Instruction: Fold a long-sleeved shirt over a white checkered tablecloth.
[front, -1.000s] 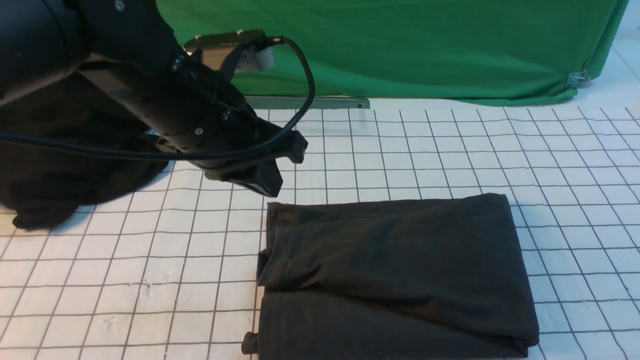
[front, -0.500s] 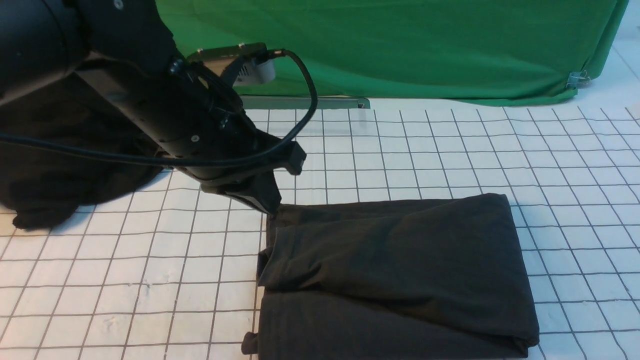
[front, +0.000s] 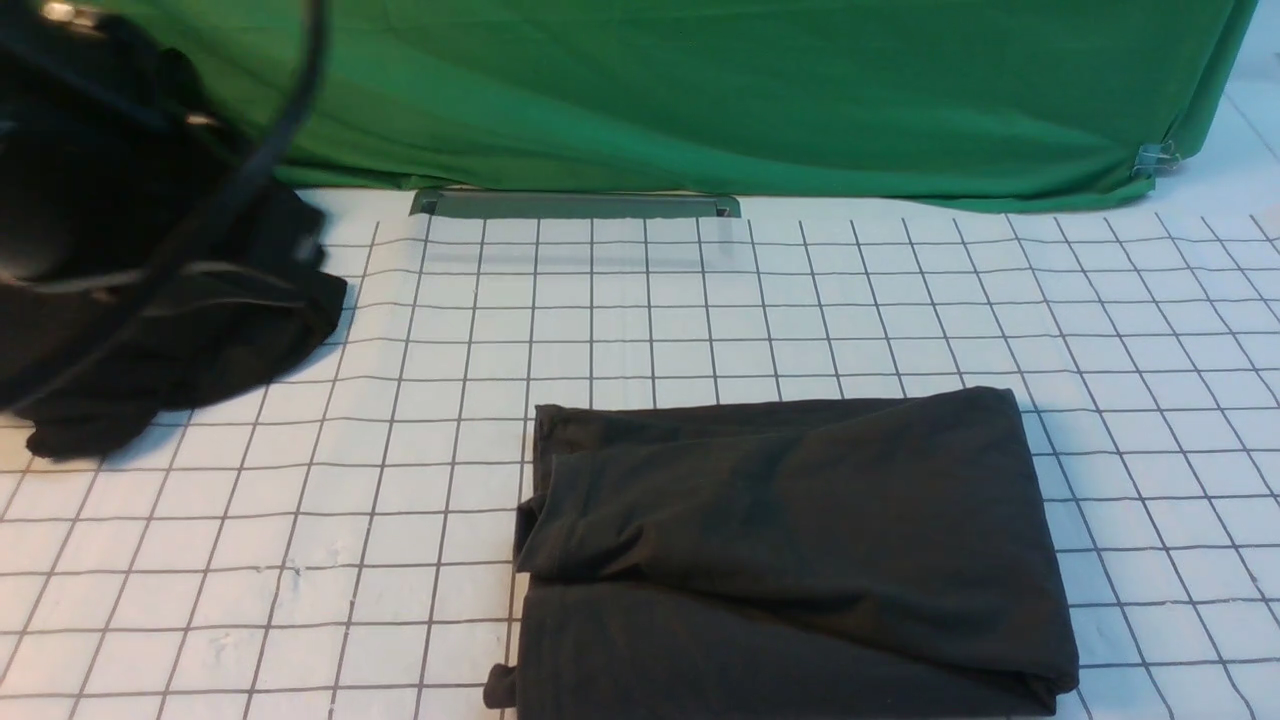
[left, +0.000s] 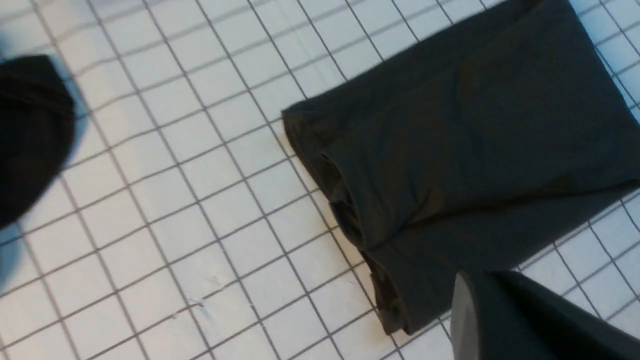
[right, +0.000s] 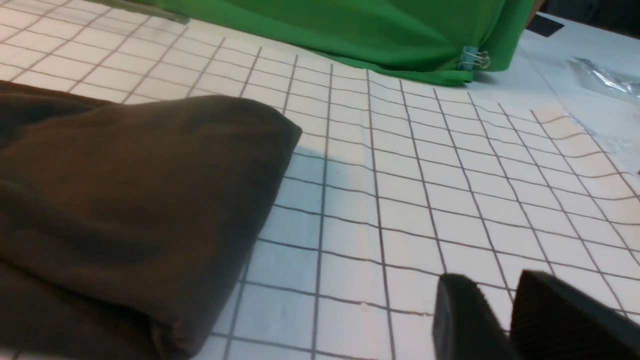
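The long-sleeved shirt (front: 790, 540) lies folded into a dark rectangle on the white checkered tablecloth (front: 700, 320), at the near middle. Its layered open edge faces left. In the left wrist view the shirt (left: 460, 150) lies off to the side of my left gripper (left: 480, 282), which hangs high to the left of it, shut and holding nothing. My left arm (front: 90, 180) is a dark blur at the far left of the front view. In the right wrist view my right gripper (right: 495, 282) sits low over bare tablecloth (right: 450, 200), right of the shirt (right: 125, 200), slightly open and empty.
A second dark cloth heap (front: 180, 350) sits at the left edge of the tablecloth. A green backdrop (front: 750, 90) closes off the back, with a grey bar (front: 575, 204) at its foot and a binder clip (front: 1155, 155) at its right corner. Clear plastic (right: 605, 80) lies beyond the right side.
My left arm has pulled back from the shirt's far left corner, up and away to the left. The folded shirt has not moved.
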